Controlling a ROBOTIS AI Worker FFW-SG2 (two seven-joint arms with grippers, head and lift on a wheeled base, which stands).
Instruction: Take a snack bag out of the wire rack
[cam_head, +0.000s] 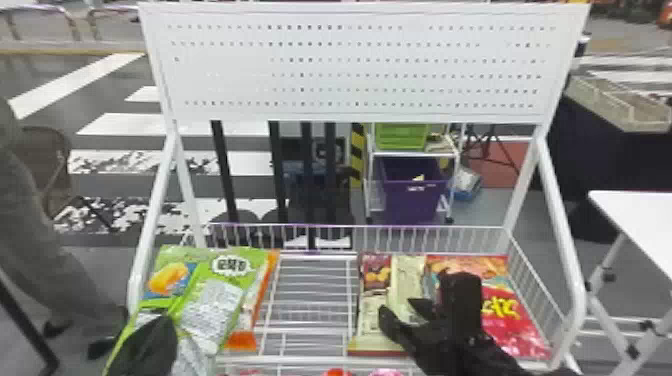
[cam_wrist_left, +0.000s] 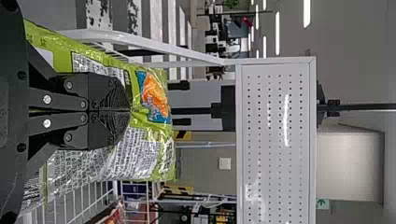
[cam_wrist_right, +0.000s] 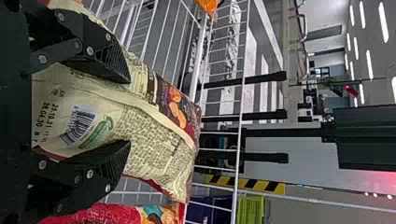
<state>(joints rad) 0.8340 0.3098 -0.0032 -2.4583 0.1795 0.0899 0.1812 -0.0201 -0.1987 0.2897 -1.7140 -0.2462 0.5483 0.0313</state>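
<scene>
Here, left tool (cam_head: 162, 326) closed empty by green snack bag (cam_head: 215, 300), right tool (cam_head: 421, 295) spread, cream snack bag (cam_wrist_right: 154, 126) between its fingers

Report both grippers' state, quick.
Left gripper: closed, empty, by the shiny green-and-silver plastic snack bag.
Right gripper: open, fingers apart over the cream-coloured plastic snack bag, not closed on it.

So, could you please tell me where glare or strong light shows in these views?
Head view: the white panel is washed out in places, some holes lost; left wrist view: pale streaks on that panel, small glints on the green bag; right wrist view: bright ceiling lights.
</scene>
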